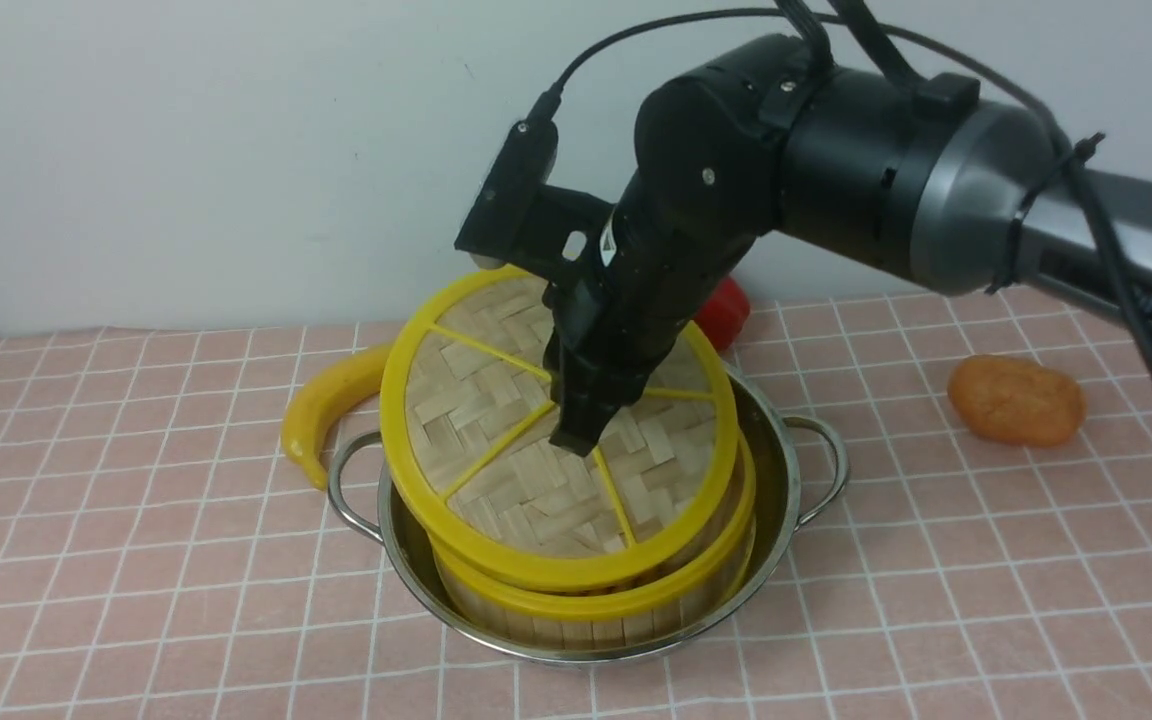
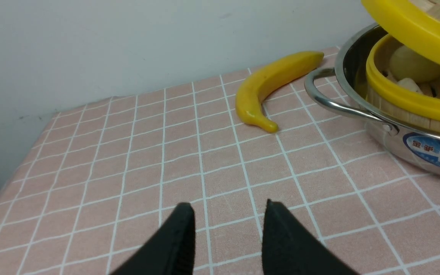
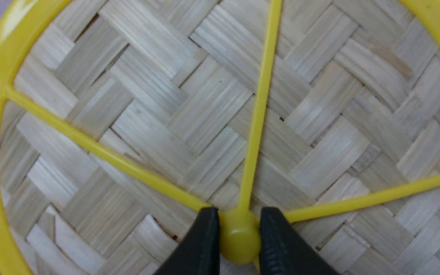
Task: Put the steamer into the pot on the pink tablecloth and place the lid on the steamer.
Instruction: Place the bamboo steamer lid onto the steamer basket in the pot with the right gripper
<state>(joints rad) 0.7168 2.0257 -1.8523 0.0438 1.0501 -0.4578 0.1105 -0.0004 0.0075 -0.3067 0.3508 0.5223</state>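
Lies covered by a pink tablecloth point(image 1: 136, 560) with thin white grid lines. Bears a steel pot point(image 1: 774, 450) at the centre, a banana point(image 1: 326, 405) just beside its left handle, an orange fruit point(image 1: 1016, 400) well apart on the right, and a red thing point(image 1: 726, 312) behind, partly hidden.

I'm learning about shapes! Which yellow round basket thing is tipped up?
The flat woven lid on top, which the right hand pinches by its knob. The deeper steamer under it sits down in the pot.

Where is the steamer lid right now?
In the front view, the lid is mid-table, tilted over the steamer inside the pot, with its centre knob pinched between the jaws of the right gripper.
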